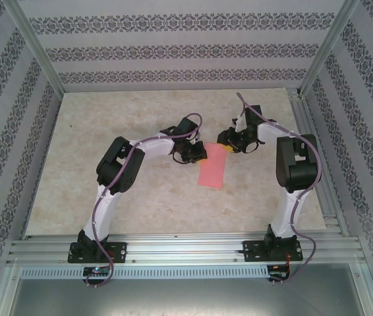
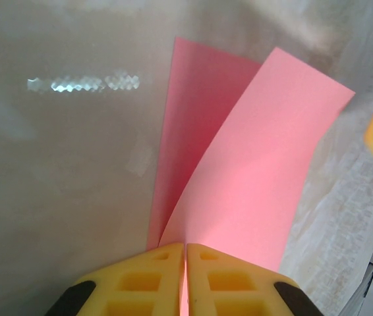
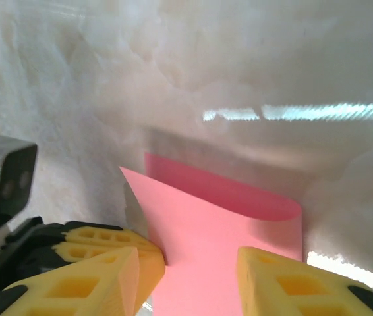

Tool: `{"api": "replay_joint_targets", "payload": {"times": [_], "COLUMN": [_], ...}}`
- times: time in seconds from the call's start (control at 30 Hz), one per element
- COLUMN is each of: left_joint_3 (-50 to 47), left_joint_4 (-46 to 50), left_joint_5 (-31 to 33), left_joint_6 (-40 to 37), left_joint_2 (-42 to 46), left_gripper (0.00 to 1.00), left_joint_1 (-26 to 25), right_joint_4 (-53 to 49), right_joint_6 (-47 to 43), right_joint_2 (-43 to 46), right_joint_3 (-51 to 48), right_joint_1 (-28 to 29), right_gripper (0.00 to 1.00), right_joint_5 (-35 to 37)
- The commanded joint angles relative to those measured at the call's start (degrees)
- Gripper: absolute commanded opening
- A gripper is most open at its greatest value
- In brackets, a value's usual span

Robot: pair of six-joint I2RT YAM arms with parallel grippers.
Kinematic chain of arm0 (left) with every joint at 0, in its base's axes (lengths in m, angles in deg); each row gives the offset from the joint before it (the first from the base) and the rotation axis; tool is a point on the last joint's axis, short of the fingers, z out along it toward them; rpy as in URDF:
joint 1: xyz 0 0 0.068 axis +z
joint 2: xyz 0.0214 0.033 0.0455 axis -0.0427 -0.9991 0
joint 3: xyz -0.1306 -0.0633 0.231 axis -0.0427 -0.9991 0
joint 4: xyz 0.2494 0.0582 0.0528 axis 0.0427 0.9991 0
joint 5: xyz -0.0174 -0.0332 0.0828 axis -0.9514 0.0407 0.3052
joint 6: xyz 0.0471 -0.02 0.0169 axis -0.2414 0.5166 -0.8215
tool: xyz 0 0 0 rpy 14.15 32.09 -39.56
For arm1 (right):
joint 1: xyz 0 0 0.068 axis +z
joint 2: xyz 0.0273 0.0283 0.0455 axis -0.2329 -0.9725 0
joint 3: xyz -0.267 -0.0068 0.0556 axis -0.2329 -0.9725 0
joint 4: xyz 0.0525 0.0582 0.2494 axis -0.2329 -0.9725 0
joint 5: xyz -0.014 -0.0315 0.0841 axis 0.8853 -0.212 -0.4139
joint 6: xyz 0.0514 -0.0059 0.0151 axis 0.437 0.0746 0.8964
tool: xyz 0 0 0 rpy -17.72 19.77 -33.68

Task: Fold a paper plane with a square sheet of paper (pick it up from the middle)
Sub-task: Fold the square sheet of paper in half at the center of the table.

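The square sheet of paper (image 1: 213, 168) is pink-red and lies curled over on itself at mid-table, its upper layer bowed above the lower one. My left gripper (image 1: 196, 153) is shut on the sheet's far-left edge. In the left wrist view its yellow fingertips (image 2: 186, 247) pinch the paper (image 2: 259, 164) where the two layers meet. My right gripper (image 1: 229, 146) stands open at the sheet's far end. In the right wrist view its gripper (image 3: 188, 263) straddles the paper (image 3: 226, 224), with the pink surface lying between the two yellow pads. No paper plane shape shows.
The pale marbled tabletop (image 1: 140, 118) has free room all around the sheet. Aluminium rails (image 1: 180, 247) run along the near edge and the right side. Patterned walls (image 1: 173, 46) close the back and sides. The left gripper's fingers (image 3: 107, 240) sit just left of my right gripper.
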Motion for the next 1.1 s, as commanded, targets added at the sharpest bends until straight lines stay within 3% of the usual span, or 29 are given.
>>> {"api": "replay_joint_targets", "payload": {"times": [0.0,0.37,0.7,1.07], "left_joint_3": [0.53,0.35,0.56,0.63], "left_joint_4": [3.74,3.9,3.89,3.92], "left_joint_5": [0.96,0.95,0.94,0.93], "left_joint_6": [-1.28,-1.3,-1.36,-1.38], "left_joint_2": [-2.39,-2.38,-2.25,-2.35], "left_gripper": [0.13,0.13,0.13,0.13], "left_joint_1": [-0.77,-0.81,-0.82,-0.8], "right_joint_4": [0.71,-0.49,-2.62,-1.14], "right_joint_6": [-0.15,-0.97,-1.44,-0.24], "right_joint_2": [-2.74,-7.69,-1.67,-7.91], "right_joint_3": [2.11,3.54,6.14,5.65], "right_joint_1": [-0.28,-0.7,-0.83,-0.84], "right_gripper": [0.43,0.43,0.44,0.43], "right_joint_5": [-1.1,1.44,-1.23,0.7]}}
